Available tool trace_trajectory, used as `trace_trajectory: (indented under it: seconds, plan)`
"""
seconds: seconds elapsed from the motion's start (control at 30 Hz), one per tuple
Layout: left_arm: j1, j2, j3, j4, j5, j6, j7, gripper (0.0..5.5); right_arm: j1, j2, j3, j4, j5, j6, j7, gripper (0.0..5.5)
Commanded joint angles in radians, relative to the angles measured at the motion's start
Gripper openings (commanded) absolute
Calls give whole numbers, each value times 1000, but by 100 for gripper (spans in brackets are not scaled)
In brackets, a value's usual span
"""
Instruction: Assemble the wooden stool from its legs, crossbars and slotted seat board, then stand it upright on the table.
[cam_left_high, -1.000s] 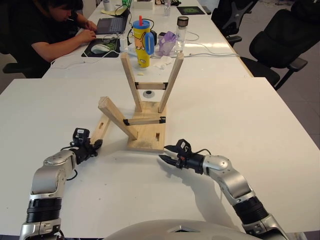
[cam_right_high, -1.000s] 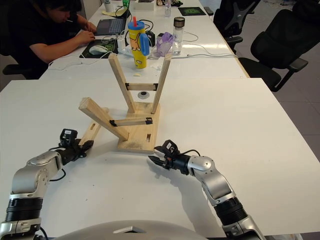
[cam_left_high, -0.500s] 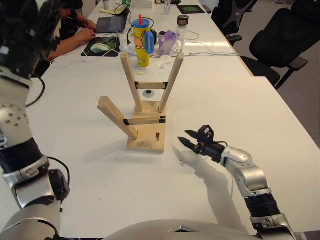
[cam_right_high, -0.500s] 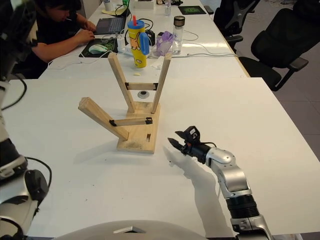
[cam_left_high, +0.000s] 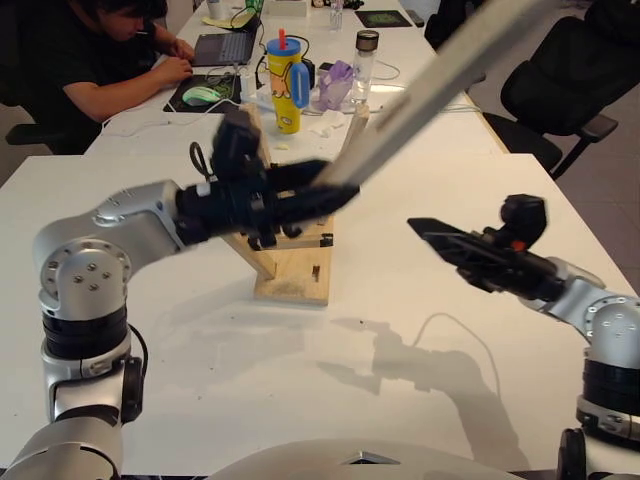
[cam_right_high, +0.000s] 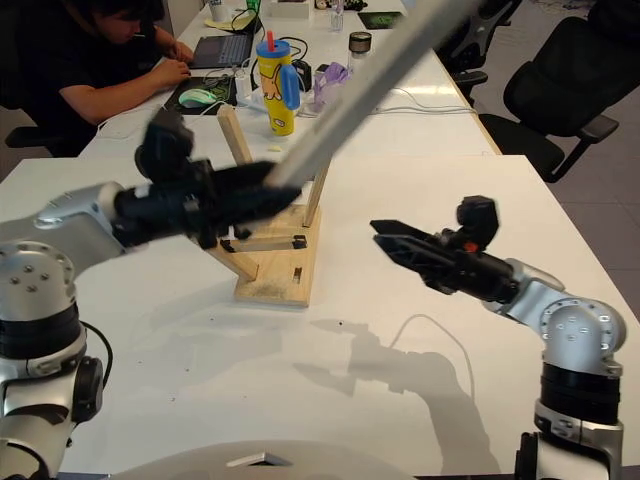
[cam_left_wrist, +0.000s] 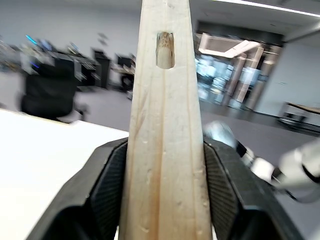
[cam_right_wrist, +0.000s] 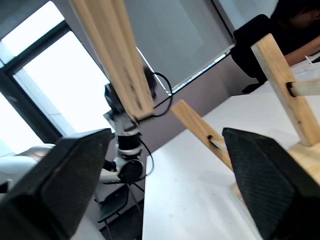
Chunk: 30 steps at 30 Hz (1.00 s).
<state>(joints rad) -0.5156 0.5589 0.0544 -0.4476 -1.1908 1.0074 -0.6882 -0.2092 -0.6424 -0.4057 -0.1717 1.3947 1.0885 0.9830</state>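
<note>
**Task status.** We judge the assembly roughly three-quarters complete. The slotted seat board (cam_left_high: 292, 283) lies flat on the table (cam_left_high: 200, 400) at frame centre, underside up.

- At its left side a third leg (cam_right_high: 236, 263) leans toward the upper left. It does not look squarely seated.
- A second crossbar (cam_right_high: 266, 243) runs from this leg to the right, and its far end appears free.
- At the board's far edge two upright legs (cam_left_high: 262, 165) stand in their slots. They are joined by a crossbar (cam_left_high: 301, 172).

By our reading, the remaining work is to fit the fourth leg, straighten the leaning one, then turn the stool over onto its feet.

**Left gripper.** The left gripper (cam_left_high: 318, 196) is raised above the board, left of centre. Its jaws are clamped on the two opposite faces of the fourth leg (cam_left_high: 450, 65) near its lower end. The leg runs from the jaws up toward the upper right of the frame, clear of the table and the board. In the left wrist view a slot is visible in the face turned to the camera, beyond the jaws.

**Right gripper.** The right gripper (cam_left_high: 426, 238) hovers at centre right, above the table and well apart from the board. Its jaws are spread and hold nothing. They point left, toward the stool, below the raised leg and not touching it.
</note>
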Motion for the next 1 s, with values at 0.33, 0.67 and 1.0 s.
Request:
trace_trajectory:
  seconds: [0.33, 0.67, 1.0]
  plan:
    - [83, 49, -83, -27, 13, 46, -96, 207, -70, -34, -24, -12, 214, 20, -127, 405]
    - [82, 59, -75, -33, 18, 63, -85, 207, -5, -67, -33, -28, 228, 26, -102, 243]
    - [89, 42, -54, -14, 46, 38, -43, 268, -16, -62, 9, -23, 127, -25, -71, 217]
